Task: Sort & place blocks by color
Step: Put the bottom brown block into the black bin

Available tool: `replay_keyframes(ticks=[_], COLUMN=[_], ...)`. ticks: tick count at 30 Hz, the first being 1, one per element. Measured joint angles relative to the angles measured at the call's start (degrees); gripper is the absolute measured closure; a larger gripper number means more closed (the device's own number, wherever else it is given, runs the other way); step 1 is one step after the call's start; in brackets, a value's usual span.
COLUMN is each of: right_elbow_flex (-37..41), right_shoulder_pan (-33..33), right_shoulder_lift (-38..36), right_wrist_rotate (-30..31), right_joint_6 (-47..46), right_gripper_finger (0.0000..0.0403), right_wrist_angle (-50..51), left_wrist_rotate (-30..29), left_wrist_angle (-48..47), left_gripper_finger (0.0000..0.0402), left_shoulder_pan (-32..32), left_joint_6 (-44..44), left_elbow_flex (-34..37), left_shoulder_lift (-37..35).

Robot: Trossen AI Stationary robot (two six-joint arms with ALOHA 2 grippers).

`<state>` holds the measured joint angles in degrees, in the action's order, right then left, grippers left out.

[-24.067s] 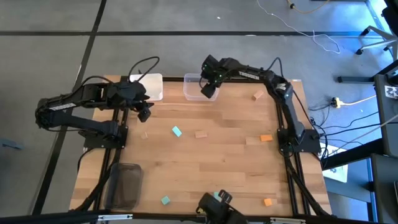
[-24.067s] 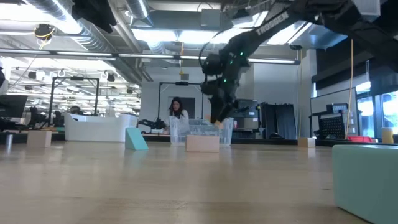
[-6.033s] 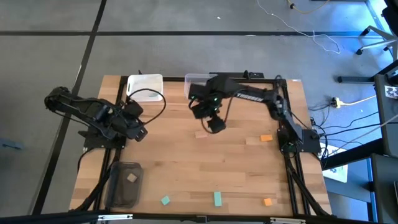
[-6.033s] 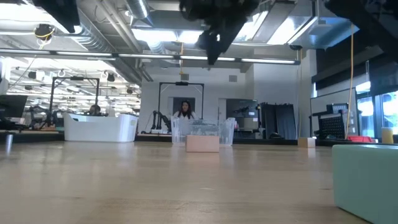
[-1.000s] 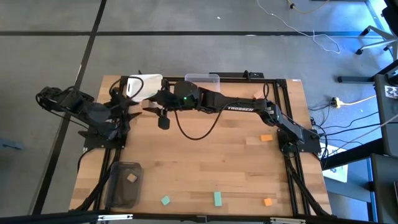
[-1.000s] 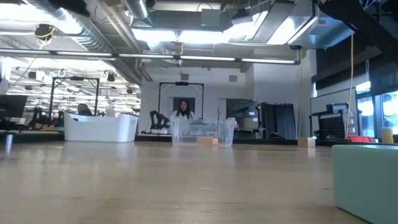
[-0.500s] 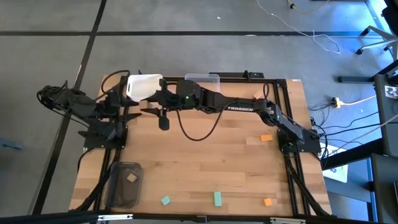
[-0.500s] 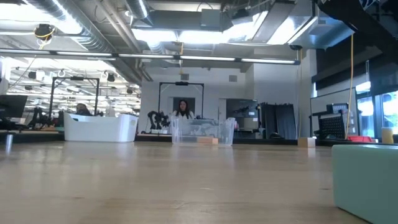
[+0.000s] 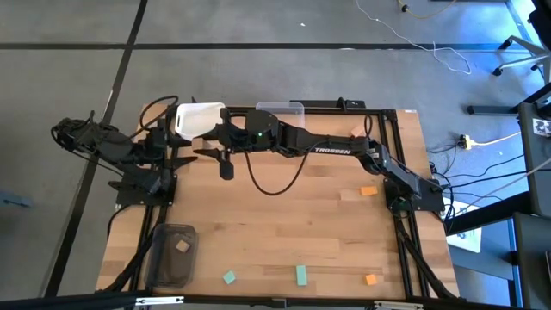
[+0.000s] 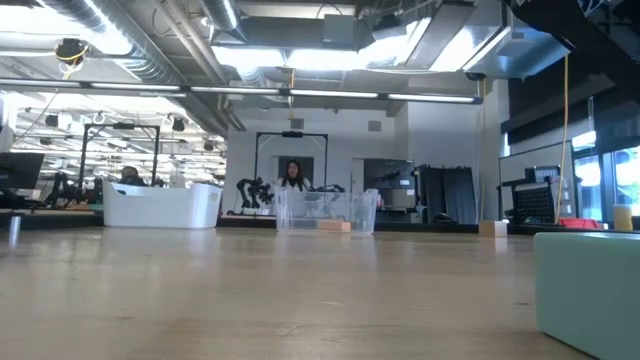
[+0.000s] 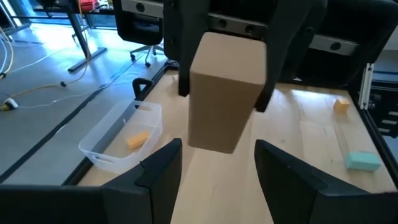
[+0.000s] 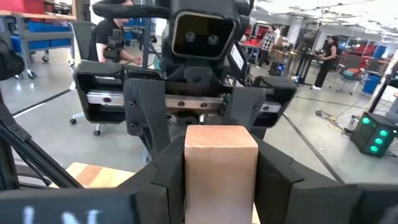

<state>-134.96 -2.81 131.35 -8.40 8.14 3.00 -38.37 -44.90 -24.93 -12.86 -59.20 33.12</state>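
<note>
A tan wood bar (image 11: 224, 93) is held above the table's far left part. My right gripper (image 9: 208, 152) has reached across the table and is shut on the bar. My left gripper (image 9: 181, 153) faces it, open. Its two fingers (image 11: 163, 168) stand on either side of the bar's free end (image 11: 214, 140) and do not visibly touch it. The right wrist view shows the same bar (image 12: 221, 168) with the left gripper (image 12: 196, 121) behind it. Teal blocks (image 9: 228, 277) (image 9: 301, 275) and orange blocks (image 9: 368, 191) (image 9: 371, 279) lie on the table. My right gripper pinches the tan bar between its two fingers (image 11: 180, 56) on the half away from the left arm (image 11: 231, 53). The fingers come level from the table's right and lie along the bar. The bar is lifted clear, sticking out level toward the left gripper.
A white bin (image 9: 200, 119) and a clear bin (image 9: 280, 109) holding an orange block (image 11: 138, 140) stand at the far edge. A dark grey bin (image 9: 172, 254) with a tan block (image 9: 182, 245) sits near left. A teal block (image 10: 590, 290) looms close in the low view.
My left arm has risen a little and turned toward the right gripper's bar, with its cable looping up. The right arm has lifted the tan bar and carried it toward the left arm.
</note>
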Motion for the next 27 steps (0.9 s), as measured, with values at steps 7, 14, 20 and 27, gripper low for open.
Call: replay_keyframes(ticks=[7, 14, 20, 27], right_elbow_flex=[0.00, 0.00, 0.00, 0.00], right_shoulder_pan=[0.02, 0.09, 0.11, 0.51], right_shoulder_lift=[0.00, 0.00, 0.00, 0.00], right_wrist_rotate=[-0.81, -0.88, -1.51, -1.85], right_joint_6=[-0.12, -0.15, -0.17, -0.15], right_gripper_finger=[0.0271, 0.0271, 0.0271, 0.0271], right_wrist_angle=[-0.69, -1.37, -1.59, -1.61], left_wrist_rotate=[0.03, -0.27, -1.72, -1.51], left_wrist_angle=[3.15, 3.82, 4.83, 7.14], left_gripper_finger=[0.0209, 0.0209, 0.0209, 0.0209], left_shoulder_pan=[0.02, 0.07, 0.05, 0.04], left_joint_6=[2.56, 2.59, 3.57, 4.48], left_elbow_flex=[0.00, 0.00, 0.00, 0.00], left_shoulder_lift=[0.78, 2.98, 4.58, 5.36])
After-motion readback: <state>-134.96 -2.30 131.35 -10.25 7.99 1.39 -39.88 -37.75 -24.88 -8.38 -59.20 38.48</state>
